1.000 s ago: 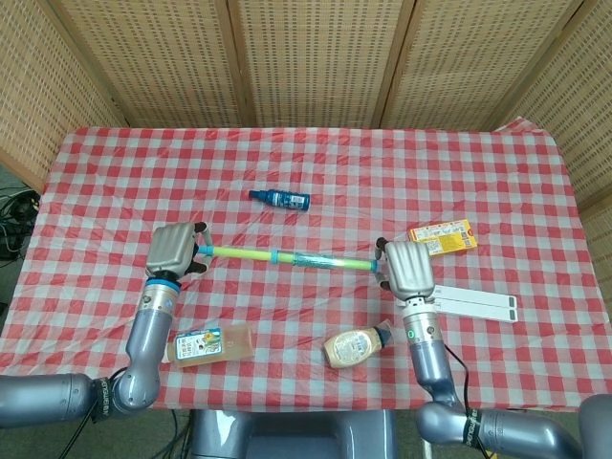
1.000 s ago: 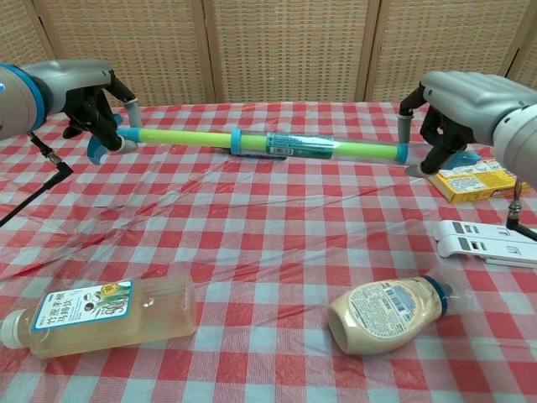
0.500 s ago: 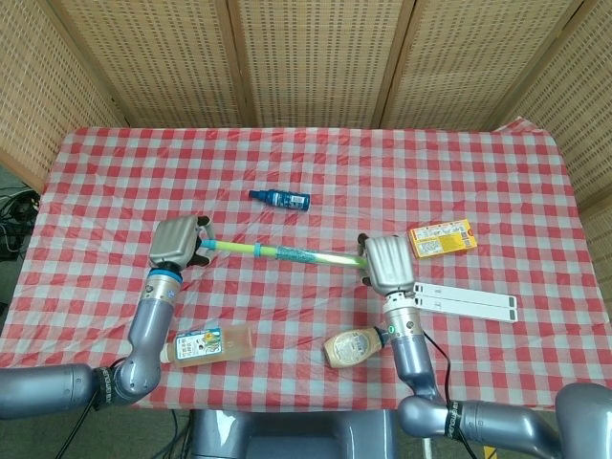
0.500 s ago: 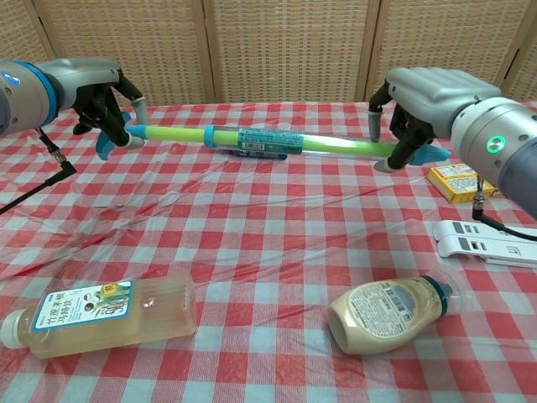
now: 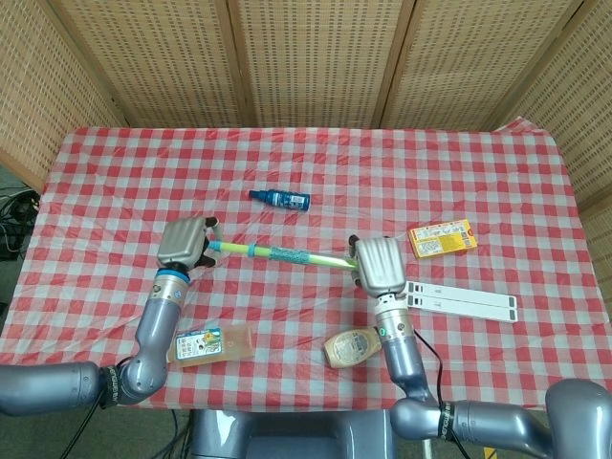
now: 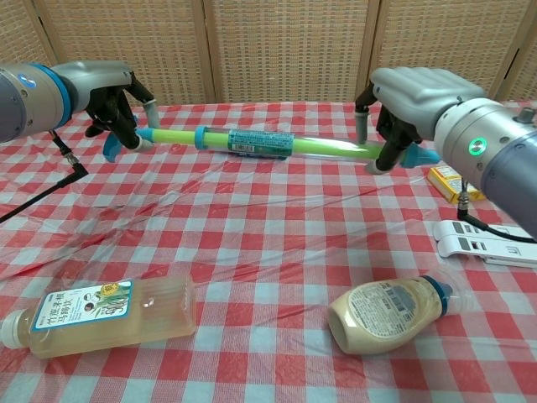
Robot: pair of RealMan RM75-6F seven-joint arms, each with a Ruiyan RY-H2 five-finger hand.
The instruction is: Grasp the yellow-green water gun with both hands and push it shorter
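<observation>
The yellow-green water gun (image 5: 287,254) (image 6: 252,141) is a long thin tube with a labelled teal sleeve at its middle, held level above the checked cloth. My left hand (image 5: 184,241) (image 6: 117,94) grips its left end, fingers wrapped round the blue tip. At the other end my right hand (image 5: 378,266) (image 6: 411,96) holds the tube, with a blue end piece poking out past its fingers.
A small blue bottle (image 5: 280,199) lies behind the gun. In front lie a tea bottle (image 5: 208,343) (image 6: 105,316) and a squat sauce bottle (image 5: 354,345) (image 6: 388,306). A yellow box (image 5: 442,237) (image 6: 453,180) and a white flat device (image 5: 464,301) (image 6: 487,243) sit to the right.
Both hands have come closer together, the right one moving left most. The water gun between them has become shorter, its teal sleeve sliding along the tube.
</observation>
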